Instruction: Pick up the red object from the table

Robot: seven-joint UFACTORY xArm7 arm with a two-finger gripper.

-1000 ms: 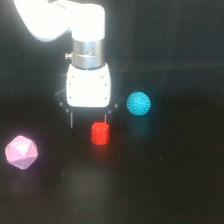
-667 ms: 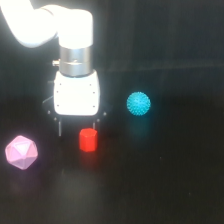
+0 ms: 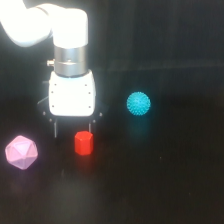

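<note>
A plain black table (image 3: 180, 180) fills the lower part of the exterior view, with a dark backdrop above; nothing of the room beyond it shows, only darkness all round. The surface is faintly glossy, giving dim reflections under the objects.

The white xArm comes in from about ten o'clock, its silver wrist collar leading down to a boxy white gripper (image 3: 73, 131) body near the centre-left. Two thin dark fingers (image 3: 54, 127) hang below the body, one at its seven o'clock corner and one at its five o'clock corner, set apart with a clear gap between them. They hold nothing.

The red object (image 3: 83, 143), a small faceted block, stands upright on the table just below the gripper body, at about six o'clock from it, closer to the right-hand finger in this view. Whether either finger touches it cannot be told.

A cyan spiky ball (image 3: 138, 103) lies at three o'clock from the gripper, well apart. A pink polyhedron (image 3: 21, 152) rests near the frame's eight o'clock edge.
</note>
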